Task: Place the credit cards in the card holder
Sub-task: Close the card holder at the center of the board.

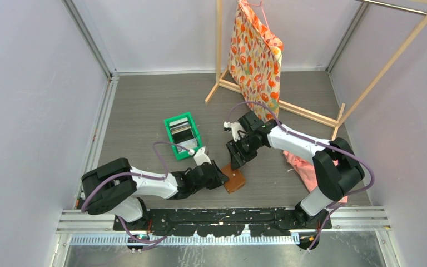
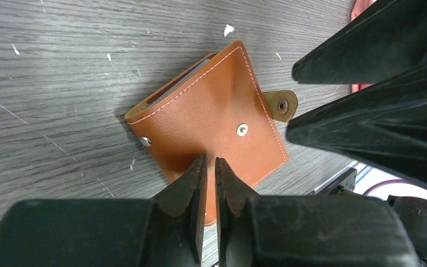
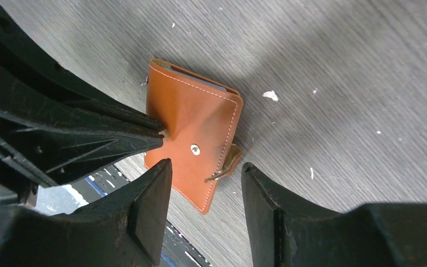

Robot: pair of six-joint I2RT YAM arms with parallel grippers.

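The brown leather card holder (image 1: 235,181) (image 2: 211,111) (image 3: 194,111) lies closed on the grey table, its snap tab (image 2: 282,105) (image 3: 231,161) undone and sticking out. My left gripper (image 1: 221,179) (image 2: 211,161) is shut, its tips pinching the cover, and the leather puckers up to them. My right gripper (image 1: 237,158) (image 3: 207,164) hangs open just above the holder's tab side, with nothing between its fingers. The credit cards (image 1: 182,132) stand in the green bin. A light-blue edge (image 2: 183,78) shows in the holder's open side; I cannot tell whether it is lining or a card.
The green plastic bin (image 1: 173,121) sits left of the grippers. A wooden rack with a floral cloth (image 1: 256,55) stands at the back. A pink cloth (image 1: 306,167) lies by the right arm. The black base rail (image 1: 222,217) runs close below the holder.
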